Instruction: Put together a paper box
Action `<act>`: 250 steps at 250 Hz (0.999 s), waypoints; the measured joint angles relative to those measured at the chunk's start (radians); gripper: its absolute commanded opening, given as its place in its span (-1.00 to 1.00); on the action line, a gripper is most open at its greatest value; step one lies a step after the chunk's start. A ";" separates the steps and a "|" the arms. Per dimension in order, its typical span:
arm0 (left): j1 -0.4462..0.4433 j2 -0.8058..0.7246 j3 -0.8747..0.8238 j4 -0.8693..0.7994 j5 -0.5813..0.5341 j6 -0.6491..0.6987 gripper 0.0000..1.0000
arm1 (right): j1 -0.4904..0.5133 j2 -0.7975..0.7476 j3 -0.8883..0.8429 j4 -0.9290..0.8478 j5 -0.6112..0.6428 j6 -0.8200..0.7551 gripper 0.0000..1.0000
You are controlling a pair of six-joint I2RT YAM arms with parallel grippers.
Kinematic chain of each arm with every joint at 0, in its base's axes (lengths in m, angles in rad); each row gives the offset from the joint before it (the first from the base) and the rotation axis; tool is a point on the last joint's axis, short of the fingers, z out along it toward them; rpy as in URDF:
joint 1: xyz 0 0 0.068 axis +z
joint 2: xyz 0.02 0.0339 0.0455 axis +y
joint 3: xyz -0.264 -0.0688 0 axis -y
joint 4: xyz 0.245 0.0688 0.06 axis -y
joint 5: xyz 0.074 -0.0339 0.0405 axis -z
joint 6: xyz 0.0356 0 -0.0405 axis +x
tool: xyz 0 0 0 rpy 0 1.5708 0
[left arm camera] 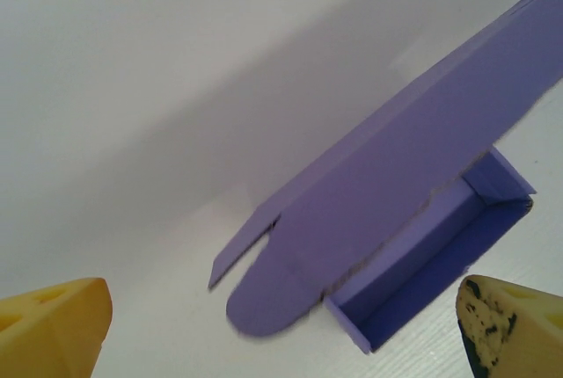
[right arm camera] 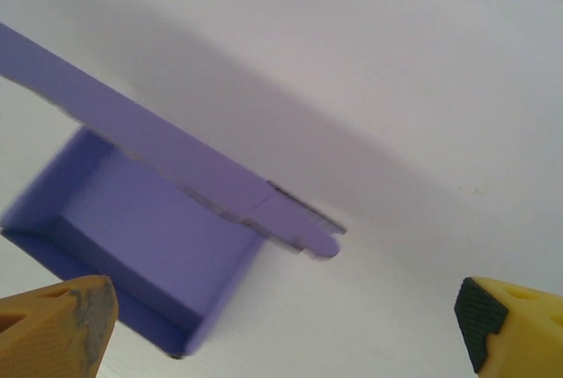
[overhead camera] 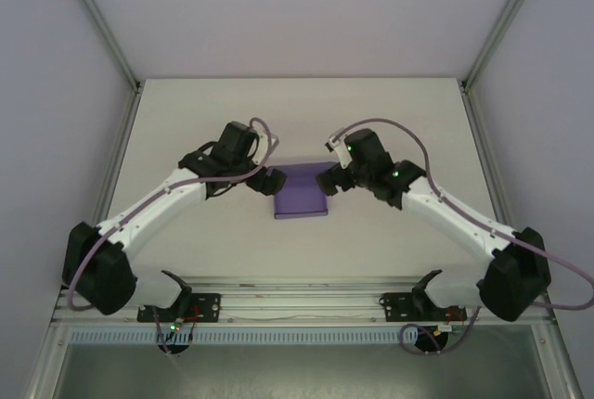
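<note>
At the left of centre in the top view, the left gripper (overhead camera: pixel 272 180) hovers just beside the paper box (overhead camera: pixel 302 197). In its wrist view its jaws stand spread wide with nothing between them.

The paper box sits mid-frame on the white worktop (overhead camera: pixel 186 121), between the 2 arms. Its tray walls are folded up, and its lid panel (left arm camera: pixel 413 158) is raised at a slant, with a rounded tuck flap (left arm camera: pixel 264 303) at the end.

To the right, the right gripper (overhead camera: pixel 331 179) is also near the box, its jaws fully apart and empty.

We judge the card to be light and thin, stiff only along its folds, easy to crease, and likely to slide on the smooth worktop. We would pinch the lid near its free edge beside the flap and brace a tray wall (right arm camera: pixel 220 299) with the other arm.
</note>
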 measured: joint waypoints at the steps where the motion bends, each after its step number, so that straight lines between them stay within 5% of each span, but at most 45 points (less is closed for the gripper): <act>1: 0.000 0.003 0.002 -0.001 0.000 0.004 0.94 | -0.002 0.003 0.002 -0.002 -0.003 -0.007 0.98; 70: 0.022 0.087 0.055 -0.031 0.034 0.235 0.54 | -0.124 0.229 0.204 -0.171 -0.200 -0.385 0.81; 111: 0.061 0.167 0.120 -0.075 0.062 0.323 0.13 | -0.134 0.330 0.299 -0.234 -0.233 -0.490 0.27; 145: 0.071 0.248 0.183 -0.109 0.080 0.362 -0.67 | -0.134 0.385 0.335 -0.259 -0.237 -0.508 -0.39; 169: 0.071 0.282 0.208 -0.127 0.080 0.380 -0.99 | -0.134 0.393 0.339 -0.266 -0.236 -0.508 -0.67; 250: 0.069 0.287 0.226 -0.129 0.047 0.325 -1.00 | -0.131 0.392 0.339 -0.243 -0.225 -0.420 -1.00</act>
